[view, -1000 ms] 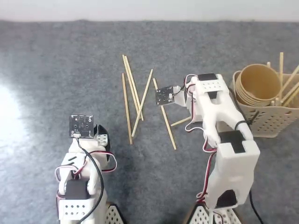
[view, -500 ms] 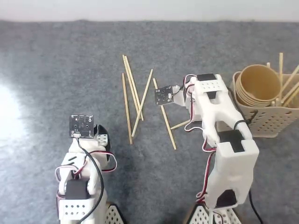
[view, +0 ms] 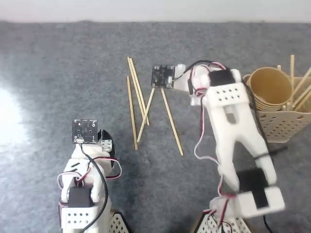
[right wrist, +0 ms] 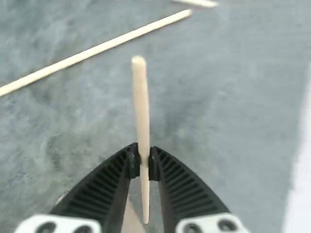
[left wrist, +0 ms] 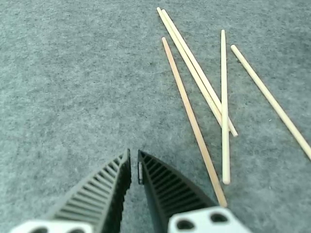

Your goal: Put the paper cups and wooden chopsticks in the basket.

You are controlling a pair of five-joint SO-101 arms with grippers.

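My right gripper [right wrist: 141, 156] is shut on a wooden chopstick [right wrist: 140, 104], which sticks out past the jaws above the grey carpet. In the high view the right arm [view: 228, 104] stretches toward the far side, its wrist over the loose chopsticks. Several chopsticks [view: 138, 97] lie fanned on the carpet, one [view: 171, 121] slanting apart from the rest. Stacked paper cups [view: 269, 87] sit in the beige basket [view: 282, 127] at the right, with more chopsticks [view: 299, 92] standing beside them. My left gripper [left wrist: 134, 156] is shut and holds nothing, low over the carpet short of the chopsticks [left wrist: 194, 121].
The grey carpet [view: 58, 73] covers the whole table. A pale wall strip runs along the far edge. The left arm [view: 85, 179] is folded at the near left, well away from the basket.
The right arm has swung out toward the far side. The short chopstick that lay on the carpet beside it is gone from there and now sits in its gripper. The left arm has not moved.
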